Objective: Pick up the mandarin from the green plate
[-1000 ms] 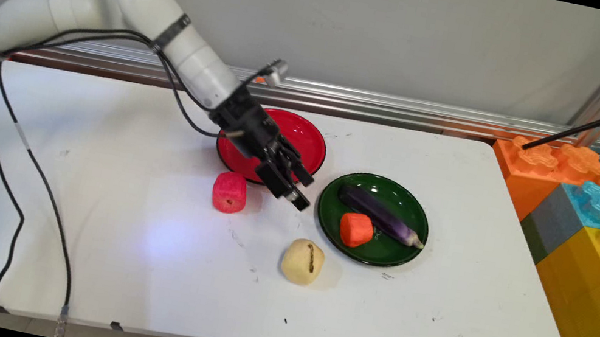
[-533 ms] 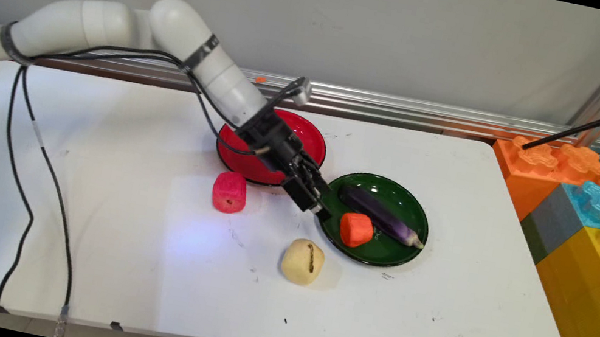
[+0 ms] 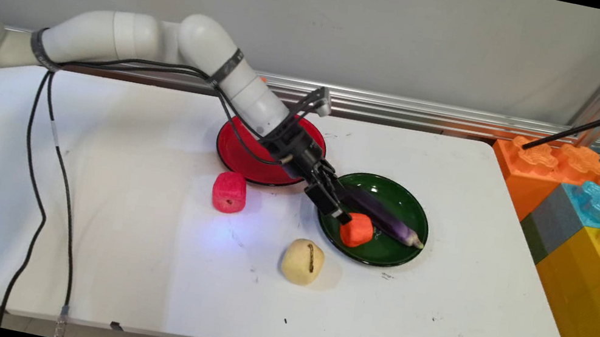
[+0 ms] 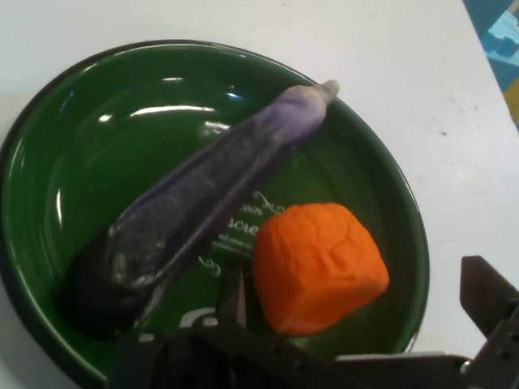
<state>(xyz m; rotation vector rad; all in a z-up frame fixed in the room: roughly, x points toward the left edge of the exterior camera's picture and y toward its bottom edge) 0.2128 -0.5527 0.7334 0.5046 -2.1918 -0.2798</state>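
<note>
The gripper (image 3: 343, 213) hangs low over the left rim of the green plate (image 3: 411, 203), its tip just beside the orange block (image 3: 357, 230) that lies in the plate's near-left part. In the hand view the fingers (image 4: 485, 292) stand spread apart with the orange block (image 4: 319, 267) between them, one at the right and the other low at the left. Whether they touch the block cannot be told, and they have not closed on it. Nothing is held.

A purple eggplant (image 3: 384, 217) lies across the same plate, just beside the block on its far side, its pale stem end pointing right. The red plate (image 3: 235, 148) sits to the far left of the green one, partly hidden by the arm, and nothing shows in its visible part. On the white table (image 3: 135, 263) a pink-red block (image 3: 230, 192) rests near the red plate's near edge, and a cream-coloured potato-like piece (image 3: 302, 261) lies nearer still, left of the green plate.

So far the block is not lifted; it sits in the plate.
</note>
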